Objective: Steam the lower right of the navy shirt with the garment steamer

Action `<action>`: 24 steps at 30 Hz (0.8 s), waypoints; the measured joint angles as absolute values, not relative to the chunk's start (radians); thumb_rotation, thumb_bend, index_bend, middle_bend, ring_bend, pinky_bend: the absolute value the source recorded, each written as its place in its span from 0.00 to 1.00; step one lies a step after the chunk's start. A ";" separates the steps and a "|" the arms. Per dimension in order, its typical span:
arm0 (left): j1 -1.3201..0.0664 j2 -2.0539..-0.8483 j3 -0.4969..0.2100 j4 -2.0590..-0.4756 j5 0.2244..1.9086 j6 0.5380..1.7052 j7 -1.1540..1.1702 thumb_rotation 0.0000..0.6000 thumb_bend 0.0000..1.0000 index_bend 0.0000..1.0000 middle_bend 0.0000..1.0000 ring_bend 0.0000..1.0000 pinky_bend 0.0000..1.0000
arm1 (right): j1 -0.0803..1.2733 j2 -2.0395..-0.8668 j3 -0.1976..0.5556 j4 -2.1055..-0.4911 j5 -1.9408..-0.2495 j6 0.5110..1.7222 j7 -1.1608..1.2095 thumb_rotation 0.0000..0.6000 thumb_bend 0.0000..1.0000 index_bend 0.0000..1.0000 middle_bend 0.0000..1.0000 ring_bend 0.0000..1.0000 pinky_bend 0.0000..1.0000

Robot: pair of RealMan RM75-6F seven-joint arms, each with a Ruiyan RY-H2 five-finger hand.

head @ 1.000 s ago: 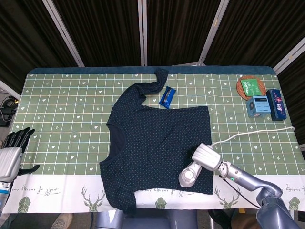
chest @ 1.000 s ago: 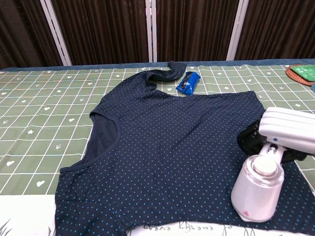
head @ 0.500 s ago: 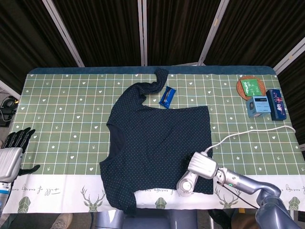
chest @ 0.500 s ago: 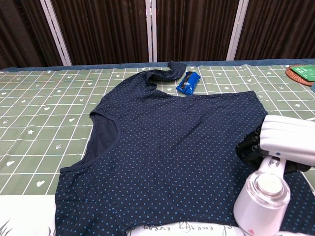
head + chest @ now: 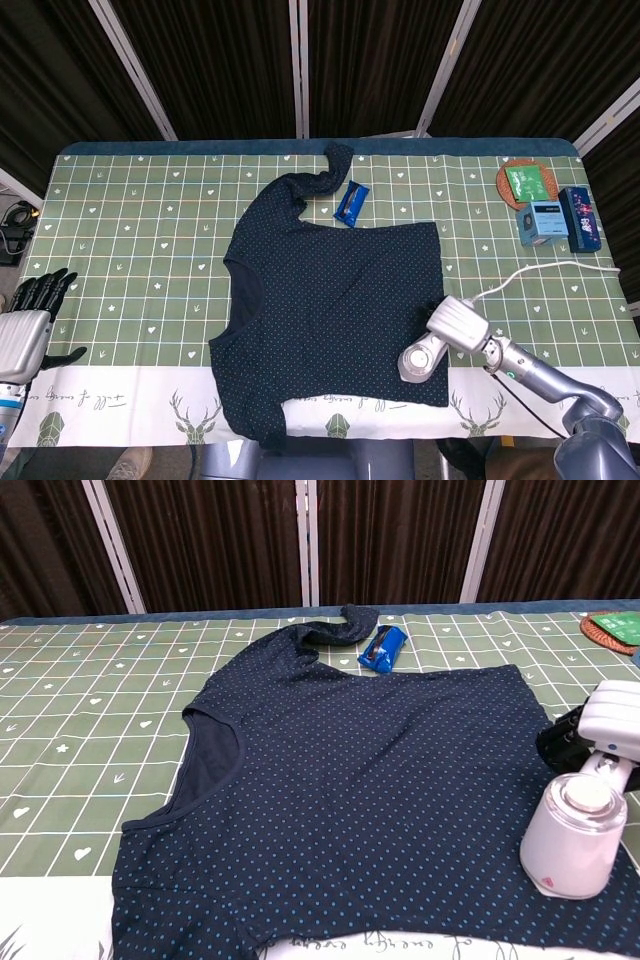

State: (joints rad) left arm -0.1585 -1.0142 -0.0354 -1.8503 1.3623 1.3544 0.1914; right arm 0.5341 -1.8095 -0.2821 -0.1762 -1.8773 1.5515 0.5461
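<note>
The navy dotted shirt (image 5: 330,295) (image 5: 350,790) lies flat in the middle of the green checked tablecloth (image 5: 140,230). The white garment steamer (image 5: 441,342) (image 5: 585,820) rests on the shirt's lower right corner, near the hem and the side edge. My right hand (image 5: 560,744) grips the steamer's handle; its white back and dark fingers show behind the steamer head, and in the head view it covers the handle. My left hand (image 5: 30,318) hovers over the table's left front edge, far from the shirt, holding nothing, fingers extended.
A blue packet (image 5: 351,202) (image 5: 381,648) lies just beyond the shirt's shoulder. At the back right are a round coaster with a green card (image 5: 527,183) and two blue boxes (image 5: 545,222). The steamer's white cord (image 5: 545,270) trails off to the right edge.
The steamer first slid toward the front hem, then moved right and slightly back to the shirt's right edge. The left hand has stayed where it was.
</note>
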 measured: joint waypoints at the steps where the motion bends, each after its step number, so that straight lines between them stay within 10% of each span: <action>1: -0.158 -1.014 -0.035 -1.851 1.362 1.355 0.191 1.00 0.00 0.00 0.00 0.00 0.00 | 0.532 -1.808 -0.280 -0.175 -1.874 1.547 0.549 1.00 0.70 0.75 0.61 0.63 0.88; 24: -0.161 -1.013 -0.038 -1.844 1.358 1.350 0.182 1.00 0.00 0.00 0.00 0.00 0.00 | 0.537 -1.829 -0.346 -0.223 -1.955 1.663 0.518 1.00 0.70 0.75 0.61 0.63 0.88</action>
State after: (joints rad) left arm -0.1606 -1.0125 -0.0381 -1.8442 1.3579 1.3505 0.1817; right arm 0.5366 -1.8289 -0.3456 -0.2228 -1.9549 1.6629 0.5184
